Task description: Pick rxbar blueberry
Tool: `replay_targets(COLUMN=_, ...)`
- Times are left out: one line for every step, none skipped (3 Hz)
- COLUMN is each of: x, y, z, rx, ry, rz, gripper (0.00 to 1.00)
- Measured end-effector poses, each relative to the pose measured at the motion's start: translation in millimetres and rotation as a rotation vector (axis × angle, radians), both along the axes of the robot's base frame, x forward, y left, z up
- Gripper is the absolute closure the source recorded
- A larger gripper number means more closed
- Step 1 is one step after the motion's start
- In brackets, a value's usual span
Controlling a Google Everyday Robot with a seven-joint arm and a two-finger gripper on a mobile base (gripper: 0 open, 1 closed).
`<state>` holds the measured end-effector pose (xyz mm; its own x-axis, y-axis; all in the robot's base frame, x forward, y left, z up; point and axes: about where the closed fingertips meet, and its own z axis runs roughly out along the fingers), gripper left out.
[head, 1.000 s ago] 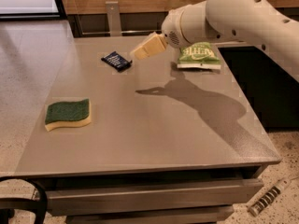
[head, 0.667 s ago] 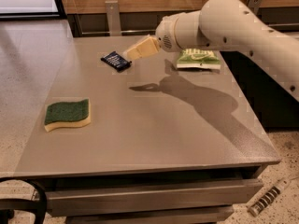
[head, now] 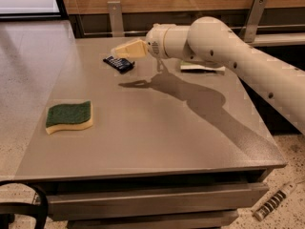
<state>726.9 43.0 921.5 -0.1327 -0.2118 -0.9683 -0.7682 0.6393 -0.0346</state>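
The rxbar blueberry, a small flat dark navy bar with pale print, lies at the far left-middle of the grey table. My gripper, with cream-coloured fingers, reaches in from the right and hangs just above the bar's far edge, its tips pointing left. The white arm stretches from the right across the back of the table.
A green-and-yellow sponge lies near the table's left front. A green chip bag lies at the back, mostly hidden behind the arm. Metal brackets stand along the wall behind the table. The floor drops away left and right.
The arm has swung left across the back of the table, bringing the gripper from right of the bar to just over it. The chip bag is now mostly covered by the arm.
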Motion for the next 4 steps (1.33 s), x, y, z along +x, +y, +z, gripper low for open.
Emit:
replay_targets(x=1, y=1, z=0, rx=0.003, ry=-0.001, rz=-0.001, gripper=0.00)
replay_targets(x=9, y=9, z=-9, rx=0.027, ry=0.011, rz=-0.005, gripper=0.00)
replay_targets(x=20, y=18, z=-28, rx=0.021, ry=0.045, rz=-0.014, gripper=0.00)
replay_targets(x=30, y=20, z=-48, rx=0.006, ry=0.075, rz=-0.026, gripper=0.00)
